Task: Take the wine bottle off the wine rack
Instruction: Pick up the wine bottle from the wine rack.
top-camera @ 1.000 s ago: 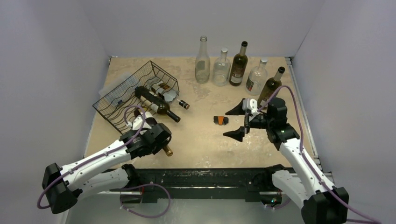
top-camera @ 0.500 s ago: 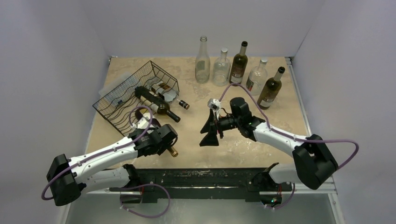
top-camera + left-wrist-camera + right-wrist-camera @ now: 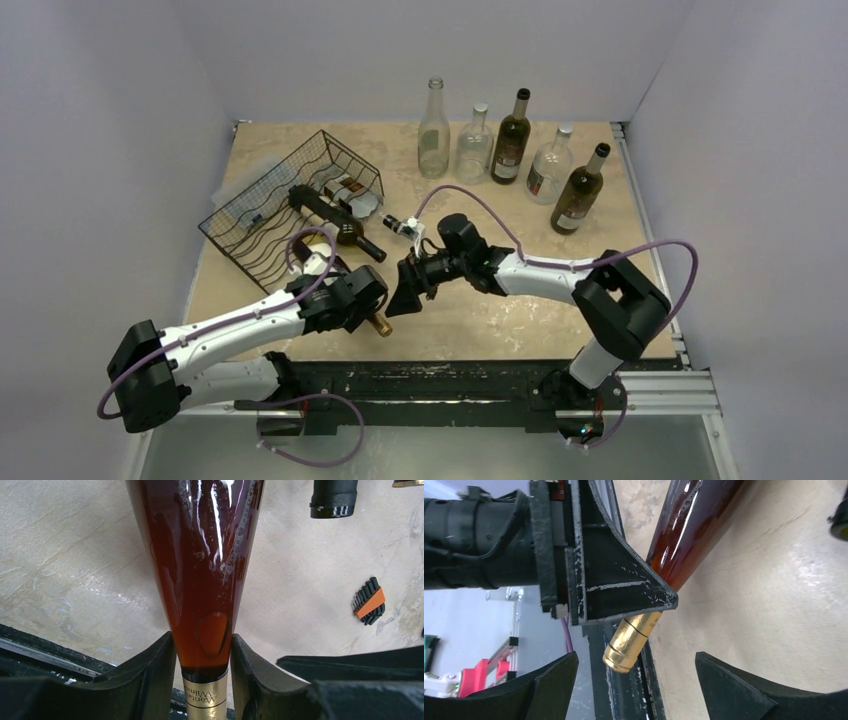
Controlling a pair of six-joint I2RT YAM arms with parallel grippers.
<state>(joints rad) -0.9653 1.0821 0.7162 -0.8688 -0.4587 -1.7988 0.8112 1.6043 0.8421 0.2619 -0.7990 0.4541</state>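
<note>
My left gripper (image 3: 202, 662) is shut on the neck of an amber wine bottle (image 3: 200, 555), just above its gold cap (image 3: 378, 325). In the top view the bottle lies low over the table, its base end still over the black wire wine rack (image 3: 262, 212), with its body mostly hidden under the left wrist (image 3: 345, 298). My right gripper (image 3: 636, 680) is open, with the gold cap (image 3: 631, 645) just ahead of its spread fingers and touching neither. In the top view the right gripper (image 3: 408, 285) is just right of the cap.
Two dark bottles (image 3: 335, 222) lie in the rack, necks pointing right. Several bottles (image 3: 512, 138) stand along the back edge. A small orange and black piece (image 3: 369, 601) lies on the table. The black base rail (image 3: 430, 380) runs along the near edge.
The right arm swung left across the table until its open jaws came just short of the gold cap, and they narrowed slightly. The left arm carried the bottle a little right.
</note>
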